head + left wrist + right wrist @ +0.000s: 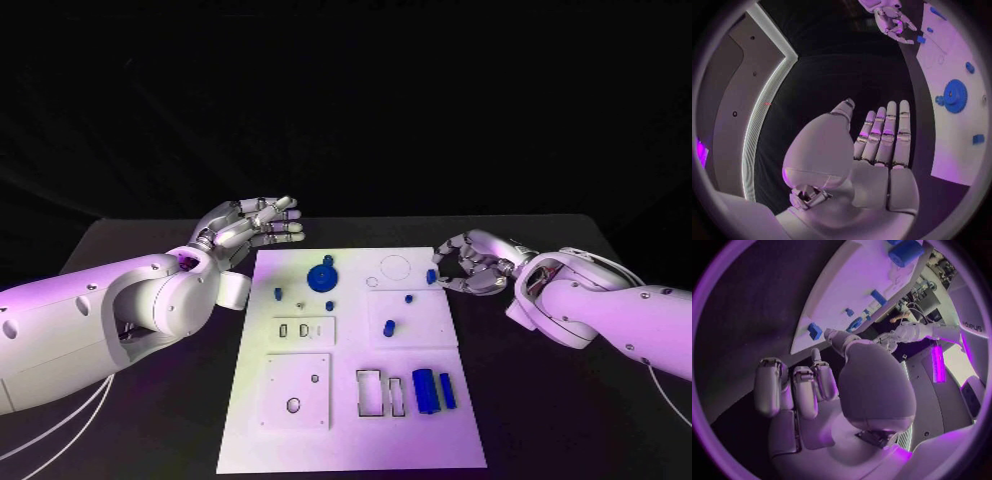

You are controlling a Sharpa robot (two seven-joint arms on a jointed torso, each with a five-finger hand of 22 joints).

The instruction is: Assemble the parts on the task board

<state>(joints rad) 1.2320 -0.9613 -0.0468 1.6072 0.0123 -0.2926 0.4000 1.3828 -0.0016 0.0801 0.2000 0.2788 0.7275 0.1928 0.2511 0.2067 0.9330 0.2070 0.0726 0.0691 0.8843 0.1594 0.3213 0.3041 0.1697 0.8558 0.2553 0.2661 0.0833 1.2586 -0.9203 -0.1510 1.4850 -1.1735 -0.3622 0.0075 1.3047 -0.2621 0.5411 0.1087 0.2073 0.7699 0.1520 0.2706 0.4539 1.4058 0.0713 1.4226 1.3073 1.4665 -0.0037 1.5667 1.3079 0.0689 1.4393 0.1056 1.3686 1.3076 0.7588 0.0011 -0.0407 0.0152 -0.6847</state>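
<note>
The white task board (353, 425) lies in the middle of the table. A blue gear (322, 277) sits near its far left corner, with small blue parts (278, 294) around it. Two blue blocks (433, 390) stand near the front right. My left hand (257, 228) hovers off the board's far left corner with its fingers stretched out and nothing in them; in the left wrist view its palm (873, 165) faces away from the gear (955, 95). My right hand (476, 262) hangs at the board's right edge with curled, bare fingers (795, 390), close to a small blue part (431, 276).
White inset plates with slots and holes (297, 390) lie on the board's near half. A round outline (394, 267) marks the far right of the board. Black table (562, 420) runs on both sides of the board.
</note>
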